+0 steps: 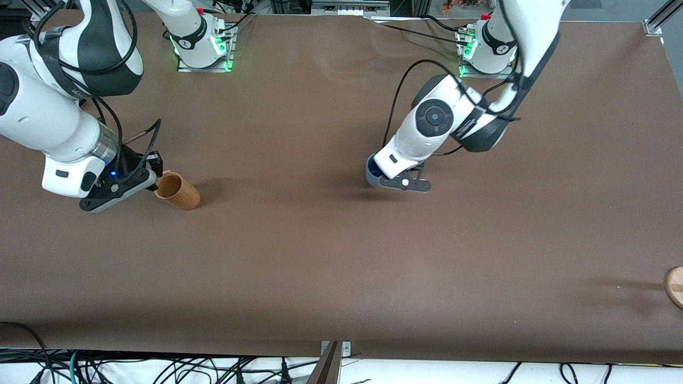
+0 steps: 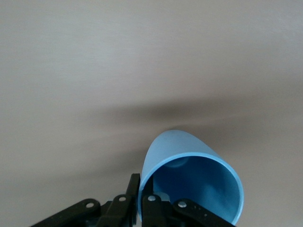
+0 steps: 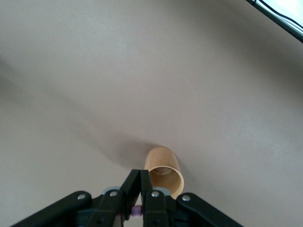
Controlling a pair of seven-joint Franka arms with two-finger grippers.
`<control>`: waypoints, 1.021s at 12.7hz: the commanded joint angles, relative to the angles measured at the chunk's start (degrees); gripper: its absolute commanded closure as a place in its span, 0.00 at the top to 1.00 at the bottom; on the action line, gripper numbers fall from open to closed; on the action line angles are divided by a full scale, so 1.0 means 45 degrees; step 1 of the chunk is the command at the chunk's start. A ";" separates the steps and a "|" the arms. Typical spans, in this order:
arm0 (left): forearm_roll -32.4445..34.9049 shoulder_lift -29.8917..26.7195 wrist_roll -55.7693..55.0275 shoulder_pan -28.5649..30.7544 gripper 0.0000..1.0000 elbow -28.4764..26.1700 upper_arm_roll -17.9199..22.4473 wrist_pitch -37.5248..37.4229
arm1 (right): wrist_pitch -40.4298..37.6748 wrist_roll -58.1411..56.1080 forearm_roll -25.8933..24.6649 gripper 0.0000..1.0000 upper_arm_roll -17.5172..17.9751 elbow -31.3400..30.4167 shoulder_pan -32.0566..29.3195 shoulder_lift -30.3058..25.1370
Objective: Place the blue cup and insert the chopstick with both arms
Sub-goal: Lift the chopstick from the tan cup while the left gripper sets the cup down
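The blue cup [image 1: 371, 169] is held by my left gripper [image 1: 380, 180], low over the middle of the table. In the left wrist view the cup [image 2: 189, 177] shows its brighter blue inside. The left gripper [image 2: 142, 198] is shut on its rim, one finger inside and one outside. My right gripper [image 1: 158, 180] is high above a tan-brown cup [image 1: 177, 192]. In the right wrist view this gripper [image 3: 143, 196] is shut on the pink chopstick [image 3: 137, 210], of which only an end shows. A pink tip [image 1: 166, 172] shows by the tan cup's rim.
The tan-brown cup [image 3: 164, 171] stands on the table toward the right arm's end, well below the right gripper's fingers. A round wooden object [image 1: 675, 286] lies at the table's edge toward the left arm's end, nearer to the front camera. The brown table [image 1: 331, 266] stretches between.
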 commanded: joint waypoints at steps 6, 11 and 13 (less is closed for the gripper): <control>0.0968 0.1151 0.0045 -0.0553 0.03 0.0606 0.0186 0.0591 | -0.0254 0.4444 0.0124 0.05 0.0355 0.0918 0.1769 0.0216; 0.0949 0.0103 -0.0131 -0.0338 1.00 0.0606 0.0166 -0.0863 | -0.0118 0.7204 0.0729 0.05 0.0550 0.1623 0.2787 0.0626; 0.0910 -0.0585 -0.0092 -0.0280 1.00 0.1498 0.0128 -0.3070 | -0.0118 0.7846 0.0768 0.05 0.0550 0.1875 0.3080 0.0723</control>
